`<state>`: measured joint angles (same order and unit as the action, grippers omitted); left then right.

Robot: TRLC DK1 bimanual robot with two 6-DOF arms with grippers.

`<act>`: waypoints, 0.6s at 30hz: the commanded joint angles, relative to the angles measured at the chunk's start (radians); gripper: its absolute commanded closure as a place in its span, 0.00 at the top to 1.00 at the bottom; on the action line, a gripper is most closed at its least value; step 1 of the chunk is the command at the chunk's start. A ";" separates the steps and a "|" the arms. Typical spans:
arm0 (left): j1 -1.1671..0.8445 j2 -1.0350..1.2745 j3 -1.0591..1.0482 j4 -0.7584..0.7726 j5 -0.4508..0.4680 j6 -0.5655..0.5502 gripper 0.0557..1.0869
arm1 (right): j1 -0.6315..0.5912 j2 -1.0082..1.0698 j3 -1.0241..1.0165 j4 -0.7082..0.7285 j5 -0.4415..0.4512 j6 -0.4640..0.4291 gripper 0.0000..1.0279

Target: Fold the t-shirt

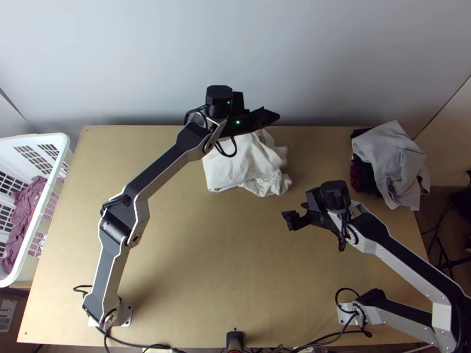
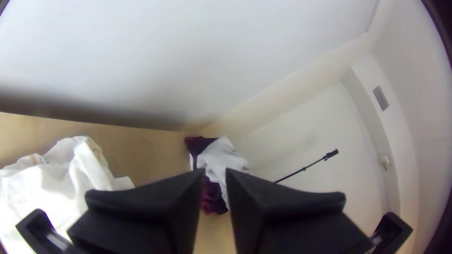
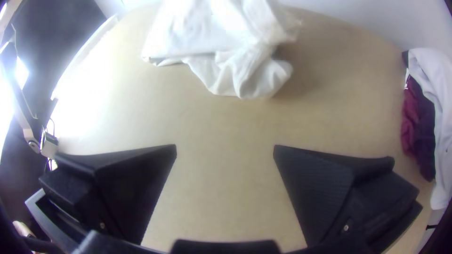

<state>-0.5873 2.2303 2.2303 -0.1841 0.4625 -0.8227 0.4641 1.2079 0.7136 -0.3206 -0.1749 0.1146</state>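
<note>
The white t-shirt [image 1: 238, 167] lies partly folded and bunched at the table's far middle, its right side crumpled. In the top view my left gripper [image 1: 275, 116] is above the shirt's far edge, pointing right. Its fingers [image 2: 215, 181] stand a narrow gap apart, holding nothing; the shirt [image 2: 52, 183] shows beside them. Nearer the base side and right of the shirt, my right gripper [image 1: 295, 212] is wide open over bare wood. In its wrist view, nothing lies between the fingertips [image 3: 225, 149], and the rumpled shirt [image 3: 235, 51] lies beyond them, untouched.
A pile of light grey and dark red clothes [image 1: 391, 162] sits at the table's far right. At the left edge stands a white basket [image 1: 62, 147] with mauve cloth inside. A pale wall [image 1: 147, 65] rises behind the table.
</note>
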 commanded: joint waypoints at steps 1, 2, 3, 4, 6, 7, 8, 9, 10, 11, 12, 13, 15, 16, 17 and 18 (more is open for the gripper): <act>0.001 0.015 0.003 -0.008 0.001 0.033 0.03 | -0.018 -0.008 -0.014 0.005 0.000 -0.020 0.93; 0.009 0.011 0.002 -0.021 0.002 0.046 0.03 | -0.016 -0.005 -0.016 0.006 0.000 -0.020 0.93; 0.017 0.002 -0.001 -0.037 0.001 0.063 0.03 | -0.016 -0.002 -0.016 0.006 0.000 -0.021 0.93; 0.027 -0.001 -0.001 -0.048 0.001 0.068 0.03 | -0.016 0.002 -0.016 0.006 0.000 -0.021 0.93; 0.050 -0.012 -0.006 -0.100 0.001 0.100 0.03 | -0.016 0.010 -0.016 0.008 0.000 -0.023 0.93; 0.066 -0.024 -0.014 -0.130 0.001 0.122 0.03 | -0.016 0.013 -0.016 0.008 0.000 -0.023 0.93; 0.080 -0.034 -0.023 -0.172 0.001 0.146 0.03 | -0.016 0.013 -0.016 0.008 0.000 -0.024 0.93; 0.092 -0.044 -0.031 -0.227 0.001 0.180 0.03 | -0.016 0.013 -0.016 0.008 0.000 -0.024 0.93; 0.109 -0.051 -0.040 -0.284 -0.001 0.223 0.03 | -0.016 0.016 -0.016 0.008 0.000 -0.024 0.93; 0.119 -0.052 -0.051 -0.344 -0.002 0.266 0.03 | -0.016 0.018 -0.016 0.008 0.000 -0.027 0.93; 0.130 -0.058 -0.072 -0.382 -0.005 0.300 0.03 | -0.016 0.021 -0.016 0.012 0.000 -0.029 0.93; 0.142 -0.067 -0.110 -0.388 -0.007 0.307 0.03 | -0.016 0.025 -0.017 0.017 0.000 -0.029 0.93; 0.159 -0.087 -0.189 -0.382 -0.010 0.324 0.03 | -0.016 0.033 -0.014 0.022 0.000 -0.029 0.93; 0.165 -0.093 -0.218 -0.374 -0.019 0.327 0.03 | -0.015 0.038 -0.013 0.023 0.000 -0.029 0.93; 0.169 -0.101 -0.244 -0.361 -0.019 0.329 0.03 | -0.012 0.041 -0.011 0.026 0.000 -0.026 0.93; 0.172 -0.109 -0.271 -0.333 -0.021 0.326 0.03 | -0.007 0.045 -0.009 0.028 0.000 -0.024 0.93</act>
<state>-0.4648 2.1685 2.1078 -0.4931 0.4564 -0.5629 0.4492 1.2320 0.6991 -0.3038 -0.1749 0.0891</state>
